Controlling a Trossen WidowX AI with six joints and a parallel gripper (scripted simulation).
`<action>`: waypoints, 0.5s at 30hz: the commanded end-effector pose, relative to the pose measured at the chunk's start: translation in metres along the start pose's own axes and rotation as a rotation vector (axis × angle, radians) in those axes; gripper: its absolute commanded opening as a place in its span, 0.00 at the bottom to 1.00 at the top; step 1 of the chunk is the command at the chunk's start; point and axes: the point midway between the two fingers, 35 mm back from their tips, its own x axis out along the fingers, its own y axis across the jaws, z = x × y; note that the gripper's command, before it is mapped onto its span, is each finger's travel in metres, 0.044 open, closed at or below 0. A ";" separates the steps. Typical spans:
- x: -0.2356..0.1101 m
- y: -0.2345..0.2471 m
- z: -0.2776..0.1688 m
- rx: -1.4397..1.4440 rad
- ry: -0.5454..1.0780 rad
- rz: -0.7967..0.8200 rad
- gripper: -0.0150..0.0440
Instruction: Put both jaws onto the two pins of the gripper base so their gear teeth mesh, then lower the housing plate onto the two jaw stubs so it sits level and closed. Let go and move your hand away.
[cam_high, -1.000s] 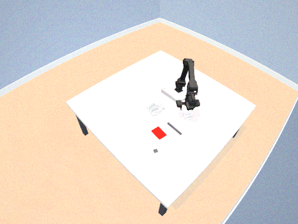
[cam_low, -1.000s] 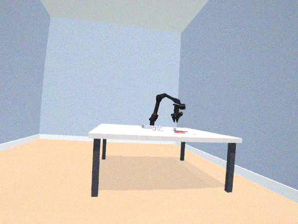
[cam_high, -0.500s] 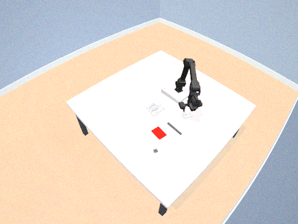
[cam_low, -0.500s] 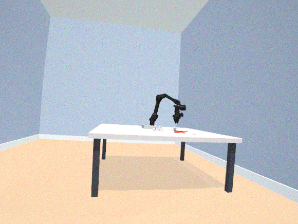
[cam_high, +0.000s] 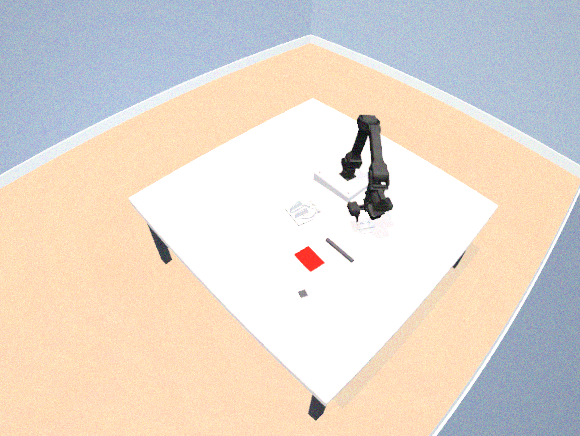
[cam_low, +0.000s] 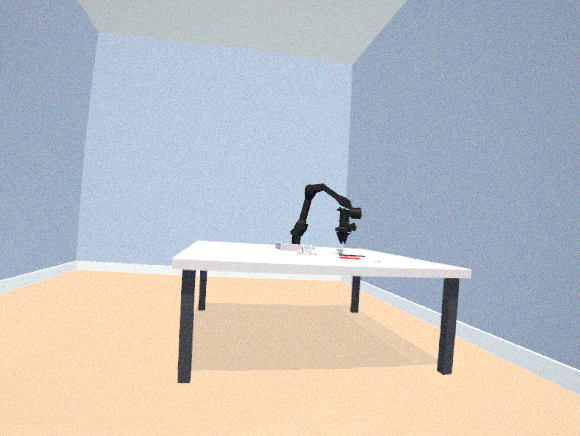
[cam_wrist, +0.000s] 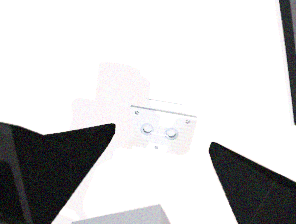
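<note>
A small white plate-like part (cam_high: 366, 227) (cam_low: 341, 250) (cam_wrist: 182, 137) lies on the table; I take it for the gripper base. The wrist view shows two round pins (cam_wrist: 146, 129) (cam_wrist: 171, 133) side by side on it, with no jaw on either. My gripper (cam_high: 365, 218) (cam_low: 343, 243) (cam_wrist: 160, 136) is open and empty, above this part, with one black finger either side of it in the wrist view. A group of white and pale grey parts (cam_high: 302, 212) (cam_low: 306, 250) lies apart from it; jaws and housing plate cannot be told apart there.
A dark bar (cam_high: 339, 250) (cam_low: 352, 255) (cam_wrist: 289, 60) lies near the base. Beyond it are a red square (cam_high: 309, 258) (cam_low: 350, 258) and a small grey square (cam_high: 303, 293). The arm stands on a white slab (cam_high: 330, 185) (cam_low: 287, 246). All rest on the white table (cam_high: 240, 200) (cam_low: 225, 257).
</note>
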 end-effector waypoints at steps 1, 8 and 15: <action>0.003 0.001 -0.001 0.003 0.005 0.005 1.00; 0.015 0.001 -0.001 0.003 0.005 0.005 1.00; 0.022 0.001 -0.002 0.003 0.005 0.005 1.00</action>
